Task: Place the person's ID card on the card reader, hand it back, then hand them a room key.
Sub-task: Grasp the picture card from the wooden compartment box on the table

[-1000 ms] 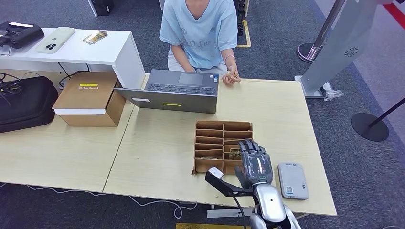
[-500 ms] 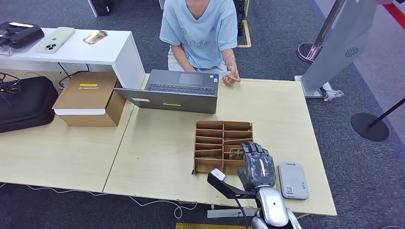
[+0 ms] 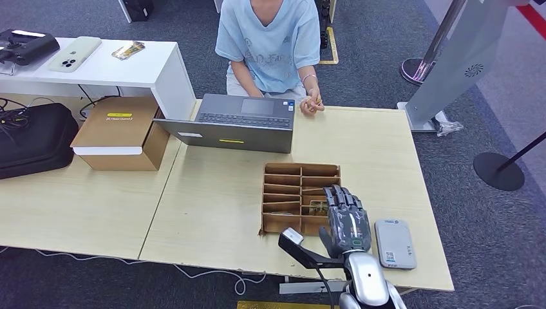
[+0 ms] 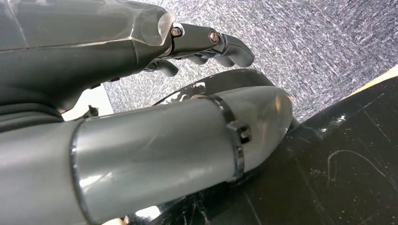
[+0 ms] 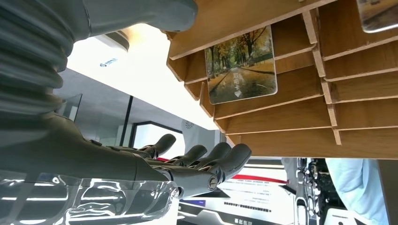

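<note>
Where seen close, room key [image 5: 241,64] picture-faced

Bright, even indoor light, soft shadows; wrist views blurred close up

Head cam looks down on the bench [image 3: 212,212] from high up; right wrist cam sits close above the same cardboard organizer [image 3: 301,196], left wrist cam faces carpet [image 4: 300,42].

A reception-style office: grey carpet [image 3: 380,51], wooden desks [image 3: 212,199], laptop [image 3: 235,122], barrier posts [image 3: 499,167].
</note>
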Robot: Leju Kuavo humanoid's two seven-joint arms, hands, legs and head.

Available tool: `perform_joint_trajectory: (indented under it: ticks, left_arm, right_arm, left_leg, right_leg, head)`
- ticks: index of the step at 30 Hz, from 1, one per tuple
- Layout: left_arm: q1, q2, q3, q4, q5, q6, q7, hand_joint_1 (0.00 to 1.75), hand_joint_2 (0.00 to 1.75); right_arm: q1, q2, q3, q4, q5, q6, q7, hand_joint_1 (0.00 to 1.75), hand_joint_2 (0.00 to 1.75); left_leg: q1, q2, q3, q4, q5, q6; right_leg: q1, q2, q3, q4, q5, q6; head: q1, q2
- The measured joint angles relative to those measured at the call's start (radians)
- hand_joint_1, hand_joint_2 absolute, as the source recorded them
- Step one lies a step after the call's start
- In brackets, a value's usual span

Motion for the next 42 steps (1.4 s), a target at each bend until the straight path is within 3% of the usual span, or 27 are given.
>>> perform_joint_trajectory:
  ticks: [29, 42]
  left_arm:
    - [-0.001, 0.005, -0.013, 0.000, -0.022, -0.021, -0.002, 0.00, 0.00]
    - [-0.002, 0.009, -0.037, 0.000, -0.025, -0.032, -0.003, 0.00, 0.00]
  right_arm:
    - [-0.011, 0.001, 0.014, -0.002, 0.000, 0.033, 0.012, 0.43, 1.75]
    - [0.035, -0.016, 0.014, -0.018, -0.018, 0.025, 0.030, 0.45, 1.75]
  left_leg:
    - [0.000, 0.000, 0.000, 0.000, 0.000, 0.000]
    - [0.000, 0.000, 0.000, 0.000, 0.000, 0.000]
  right_leg:
    - [0.000, 0.000, 0.000, 0.000, 0.000, 0.000]
    - [0.000, 0.000, 0.000, 0.000, 0.000, 0.000]
  head:
    - [0.000, 0.000]
    - [0.000, 0.000]
